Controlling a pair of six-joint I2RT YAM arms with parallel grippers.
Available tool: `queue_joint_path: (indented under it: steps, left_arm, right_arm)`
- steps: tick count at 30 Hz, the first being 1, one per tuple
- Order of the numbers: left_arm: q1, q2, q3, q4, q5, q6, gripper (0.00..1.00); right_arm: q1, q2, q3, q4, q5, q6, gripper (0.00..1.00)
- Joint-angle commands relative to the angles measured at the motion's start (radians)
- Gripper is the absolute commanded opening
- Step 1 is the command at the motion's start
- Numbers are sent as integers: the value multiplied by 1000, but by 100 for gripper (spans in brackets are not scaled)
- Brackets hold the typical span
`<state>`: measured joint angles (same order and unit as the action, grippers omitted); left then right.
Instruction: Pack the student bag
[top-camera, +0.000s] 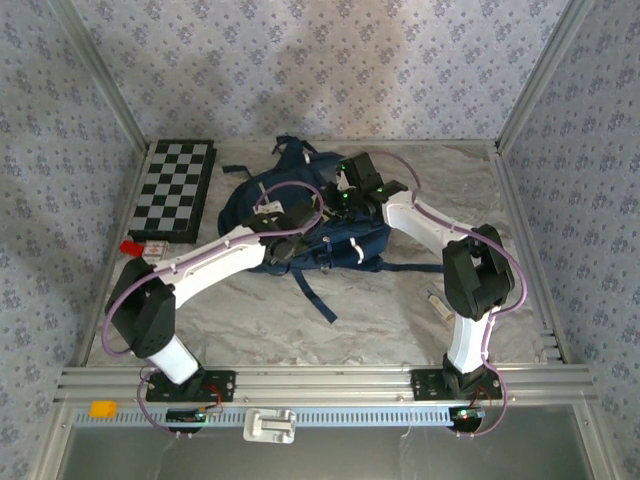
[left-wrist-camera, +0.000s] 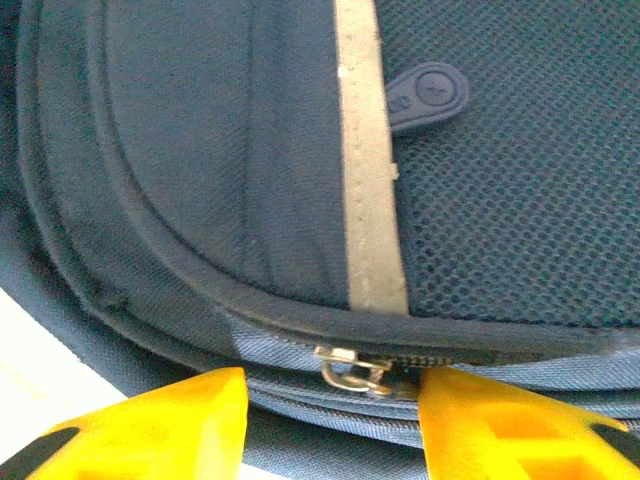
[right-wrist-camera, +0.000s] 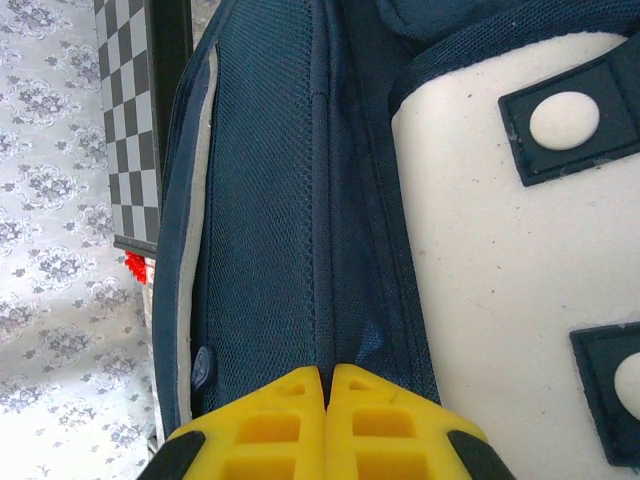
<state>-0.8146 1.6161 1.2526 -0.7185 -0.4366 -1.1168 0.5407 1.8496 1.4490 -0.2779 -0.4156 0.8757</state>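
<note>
The student bag lies mid-table, toward the far side. Left gripper sits half-open straddling the zipper pull, and right gripper is clamped shut at a seam. If the left closes off-centre, that tiny pull probably slips out.

The left tool's fingers run off the lower edge below the student bag, the bag's zip pull is half tucked under piping, and a red thing left of the bag is too small to name.
</note>
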Motion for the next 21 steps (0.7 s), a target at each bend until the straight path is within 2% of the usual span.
queue_joint_path:
  steps: [1,13,21]
  left_arm:
    - [21,23,36,26,26,65,42]
    - [80,38,36,103,81,125,28]
    - [107,40,55,110,92,161,11]
  right_arm:
    - [-5,-32,33,68,-25,11,0]
    - [7,-15,39,68,-34,6,0]
    - [11,-5,35,70,-43,1,0]
